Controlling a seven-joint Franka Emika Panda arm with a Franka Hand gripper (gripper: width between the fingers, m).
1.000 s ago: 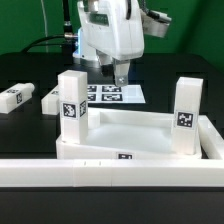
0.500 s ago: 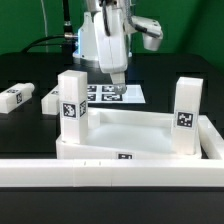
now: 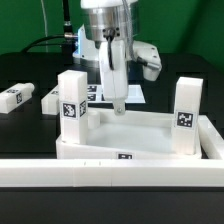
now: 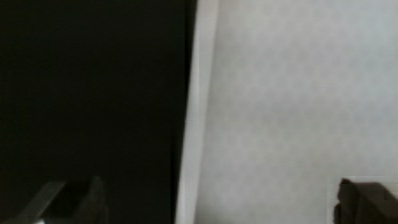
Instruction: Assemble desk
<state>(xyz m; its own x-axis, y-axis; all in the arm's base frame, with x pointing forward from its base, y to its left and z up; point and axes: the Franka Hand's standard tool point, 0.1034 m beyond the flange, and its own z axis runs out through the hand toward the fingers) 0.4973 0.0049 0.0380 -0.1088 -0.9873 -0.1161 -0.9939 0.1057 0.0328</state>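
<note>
The white tray-like tabletop point(image 3: 130, 128) lies in the middle of the black table. One white tagged leg point(image 3: 71, 103) stands upright at its near corner on the exterior view's left. Another point(image 3: 187, 108) stands at the near corner on the right. Two loose legs point(image 3: 15, 97) point(image 3: 50, 100) lie on the table at the left. My gripper point(image 3: 116, 101) points straight down over the tabletop's far edge. In the wrist view the gripper point(image 4: 221, 205) is open, with the tabletop's edge point(image 4: 267, 110) between its fingertips and nothing held.
The long white low wall point(image 3: 110, 172) runs across the front, just before the tabletop. The marker board point(image 3: 131, 93) lies flat behind the tabletop, partly hidden by the gripper. Cables and the arm's base stand at the back.
The gripper has turned about its vertical axis and come down from above the marker board to the tabletop's far edge. The legs and the tabletop have not moved.
</note>
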